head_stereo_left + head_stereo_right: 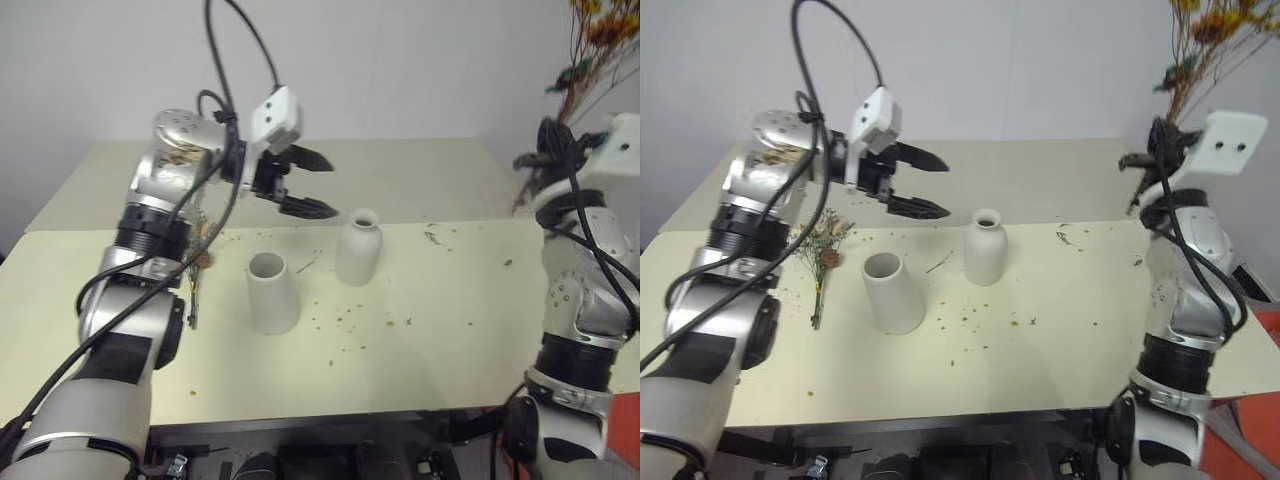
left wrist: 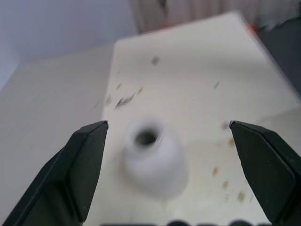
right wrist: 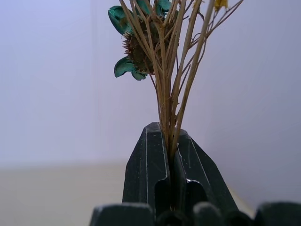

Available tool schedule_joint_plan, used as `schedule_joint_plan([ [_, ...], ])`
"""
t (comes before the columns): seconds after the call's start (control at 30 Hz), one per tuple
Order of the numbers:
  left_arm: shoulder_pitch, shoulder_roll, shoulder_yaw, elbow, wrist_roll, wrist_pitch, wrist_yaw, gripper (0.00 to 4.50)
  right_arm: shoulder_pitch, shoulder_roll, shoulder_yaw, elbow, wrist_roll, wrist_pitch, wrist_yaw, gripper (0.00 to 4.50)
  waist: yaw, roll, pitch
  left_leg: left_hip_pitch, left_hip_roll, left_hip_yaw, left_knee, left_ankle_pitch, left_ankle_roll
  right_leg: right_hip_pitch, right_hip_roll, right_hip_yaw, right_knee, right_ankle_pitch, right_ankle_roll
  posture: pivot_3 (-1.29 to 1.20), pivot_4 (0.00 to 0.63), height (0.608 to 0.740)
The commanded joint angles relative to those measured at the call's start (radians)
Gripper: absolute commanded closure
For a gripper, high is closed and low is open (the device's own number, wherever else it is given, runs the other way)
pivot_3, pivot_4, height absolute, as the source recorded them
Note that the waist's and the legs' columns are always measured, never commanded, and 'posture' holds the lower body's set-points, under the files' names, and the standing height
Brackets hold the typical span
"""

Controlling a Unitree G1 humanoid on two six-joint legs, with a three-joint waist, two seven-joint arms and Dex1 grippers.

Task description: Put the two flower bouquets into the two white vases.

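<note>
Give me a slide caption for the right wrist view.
Shut black right claw pinching the thin brown stems of a yellow-orange dried flower bouquet upright.

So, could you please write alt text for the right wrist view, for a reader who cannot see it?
The right pincer is shut on the thin brown stems of the yellow-orange bouquet, which rise straight up against a pale wall. A dark seed head with teal petals sits among the stems near the top.

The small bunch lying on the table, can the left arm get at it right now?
Probably yes: the left gripper is open and empty, and the small bunch lies uncovered beside the cone vase.
</note>
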Motion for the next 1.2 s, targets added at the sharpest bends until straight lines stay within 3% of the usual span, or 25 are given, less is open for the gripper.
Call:
schedule_joint_plan([
  [0.03, 0.007, 0.038, 0.035, -0.015, -0.016, -0.007, -0.007, 0.0, -0.059, 0.067, 0.02, -0.044, 0.076, -0.027, -0.013, 4.48, 0.001, 0.0, 0.0, 0.0, 0.0, 0.0, 0.0, 0.0, 0.0, 0.0, 0.0, 0.0, 0.0, 0.0, -0.001, 0.0, 0.15, 0.74],
  [0.3, 0.077, 0.086, 0.062, -0.034, -0.034, 0.018, 0.001, 0.0, -0.091, 0.228, 0.12, 0.067, 0.093, -0.145, 0.016, 4.48, 0.002, 0.001, 0.0, -0.002, 0.0, 0.0, 0.0, 0.0, 0.0, -0.001, -0.001, 0.0, -0.001, 0.001, -0.002, 0.0, 0.15, 0.74],
  [0.63, 0.144, 0.105, 0.069, -0.097, -0.055, 0.05, 0.02, 0.0, -0.158, 0.319, 0.197, 0.227, 0.092, -0.251, 0.066, 4.48, -0.001, 0.001, 0.0, -0.002, 0.001, 0.0, 0.0, 0.0, 0.0, -0.002, 0.0, -0.001, 0.0, 0.001, -0.002, 0.0, 0.15, 0.74],
  [1.2, 0.12, 0.092, 0.075, -0.097, -0.061, 0.024, 0.042, 0.0, -0.139, 0.315, 0.258, 0.435, 0.024, -0.424, 0.212, 4.48, -0.002, 0.001, 0.001, -0.002, 0.001, 0.0, 0.0, 0.0, 0.0, -0.002, 0.0, -0.001, 0.0, 0.001, -0.002, 0.0, 0.15, 0.74],
])
